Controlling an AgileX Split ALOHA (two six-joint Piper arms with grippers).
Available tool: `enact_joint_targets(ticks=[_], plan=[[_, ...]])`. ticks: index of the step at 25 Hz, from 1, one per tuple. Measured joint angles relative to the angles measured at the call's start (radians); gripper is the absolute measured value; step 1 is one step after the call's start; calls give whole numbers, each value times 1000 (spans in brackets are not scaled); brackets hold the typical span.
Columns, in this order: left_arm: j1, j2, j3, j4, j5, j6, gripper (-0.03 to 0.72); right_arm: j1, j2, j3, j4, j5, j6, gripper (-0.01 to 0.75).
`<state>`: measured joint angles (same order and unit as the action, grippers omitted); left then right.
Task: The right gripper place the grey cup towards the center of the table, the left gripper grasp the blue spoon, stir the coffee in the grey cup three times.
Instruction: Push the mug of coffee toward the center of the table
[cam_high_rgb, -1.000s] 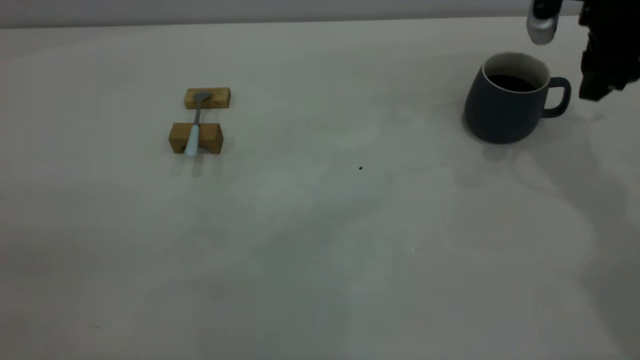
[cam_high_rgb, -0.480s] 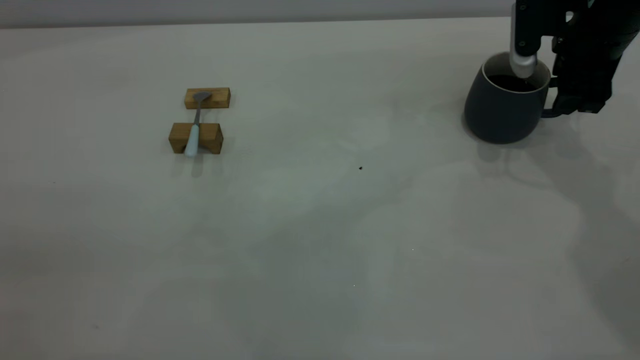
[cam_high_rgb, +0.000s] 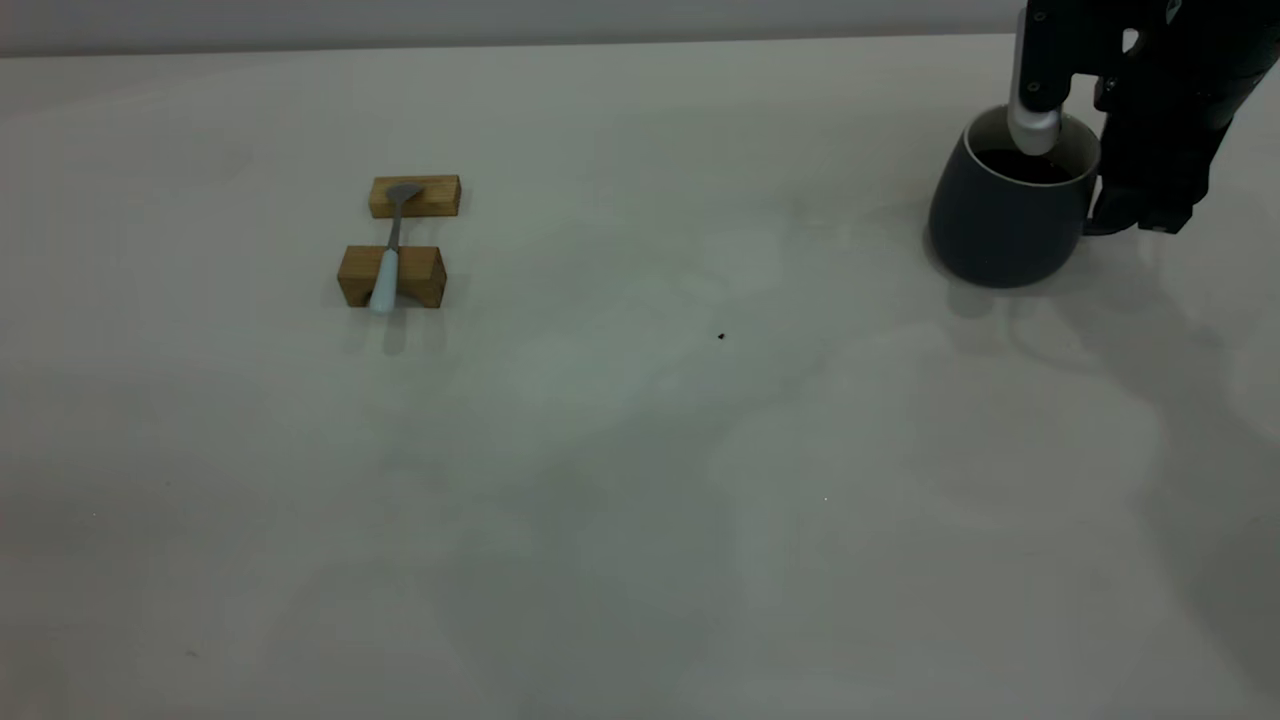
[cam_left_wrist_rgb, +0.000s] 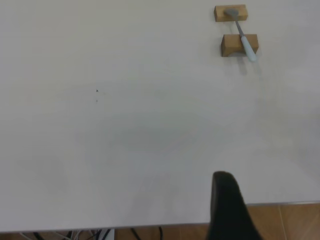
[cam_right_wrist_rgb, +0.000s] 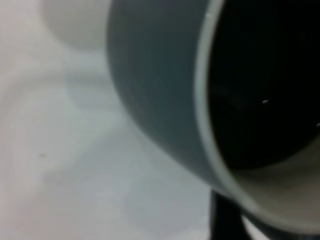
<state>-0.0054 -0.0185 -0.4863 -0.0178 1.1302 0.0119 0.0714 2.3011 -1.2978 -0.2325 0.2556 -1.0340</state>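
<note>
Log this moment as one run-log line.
phase: cup pickup | right gripper: at grey cup handle, grasp unclear | coffee: in cup | blue spoon: on wooden blocks, untouched | left gripper: away at table edge

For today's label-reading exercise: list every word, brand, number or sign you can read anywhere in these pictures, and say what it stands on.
There are none to read.
The grey cup has a plain wall with no print.
The blue spoon and the two wooden blocks under it are unmarked.
The table bears only a tiny dark speck, not a character.
The right gripper at the cup's handle shows no legible label; the left gripper shows none either.
</note>
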Motion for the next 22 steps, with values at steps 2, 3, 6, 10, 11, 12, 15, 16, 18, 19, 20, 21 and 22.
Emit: enact_joint_targets(ticks=[2,3,6,10,11,12,15,16,18,19,20,21,22], plan=[[0,0,0,0,0,0,505,0,0,-1,53,26,0,294],[0,0,0,0,0,0,505,0,0,-1,86,41,0,235],[0,0,0,0,0,0,505,1,0,-1,176,75,1,168],[0,0,0,0,0,0,505,29,-1,-2,268,93,4,168],[0,0,0,0,0,0,505,44,-1,-3,281,95,4,168],[0,0,0,0,0,0,505,67,-1,-3,292,95,4,168],[0,0,0,0,0,0,505,147,-1,-3,314,99,39,168],[0,0,0,0,0,0,505,177,-1,-3,320,99,56,168],[0,0,0,0,0,0,505,227,-1,-3,323,95,91,168],[0,0,0,0,0,0,505,251,-1,-3,325,92,105,168],[0,0,0,0,0,0,505,272,-1,-3,326,86,122,168],[0,0,0,0,0,0,505,292,-1,-3,326,80,142,168],[0,0,0,0,0,0,505,306,-1,-3,328,73,162,168]])
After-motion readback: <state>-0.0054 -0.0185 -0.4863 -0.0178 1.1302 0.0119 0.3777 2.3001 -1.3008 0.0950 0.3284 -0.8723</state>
